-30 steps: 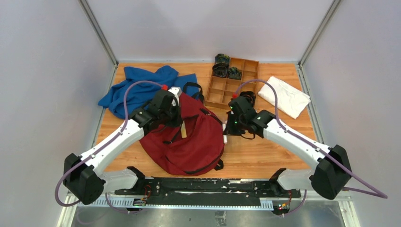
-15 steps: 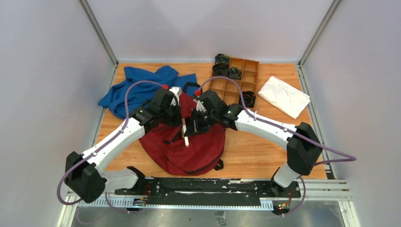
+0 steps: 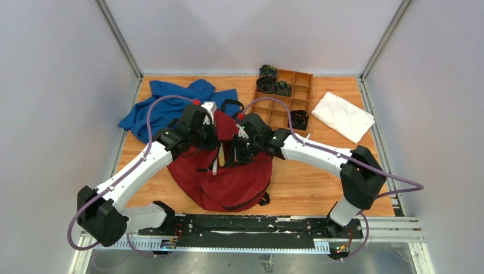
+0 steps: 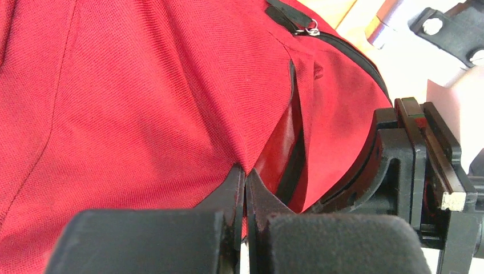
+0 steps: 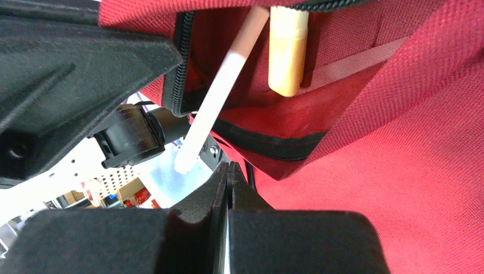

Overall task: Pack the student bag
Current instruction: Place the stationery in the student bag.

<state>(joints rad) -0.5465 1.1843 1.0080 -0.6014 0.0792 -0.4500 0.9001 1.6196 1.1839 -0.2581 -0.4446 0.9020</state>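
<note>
The dark red student bag (image 3: 228, 177) lies at the table's front centre. My left gripper (image 3: 210, 136) is shut on a fold of its red fabric (image 4: 171, 103) and holds the opening's flap up; the jaws pinch the cloth (image 4: 246, 171). My right gripper (image 3: 235, 153) hovers just right of the opening, jaws shut with nothing seen between them (image 5: 229, 166). A thin white stick (image 3: 216, 164) leans into the opening, its upper part inside the bag (image 5: 214, 108). A tan-yellow bar (image 5: 287, 51) stands in the inner pocket beside it.
A blue cloth garment (image 3: 165, 105) lies at the back left. A wooden compartment tray (image 3: 282, 97) with dark coiled items stands at the back centre, a black coil (image 3: 299, 119) in its front right compartment. A folded white cloth (image 3: 343, 116) lies at the back right.
My right arm swung left from the bag's right edge to over its opening, carrying the white stick. The stick now leans in the opening. My left gripper kept holding the flap.
</note>
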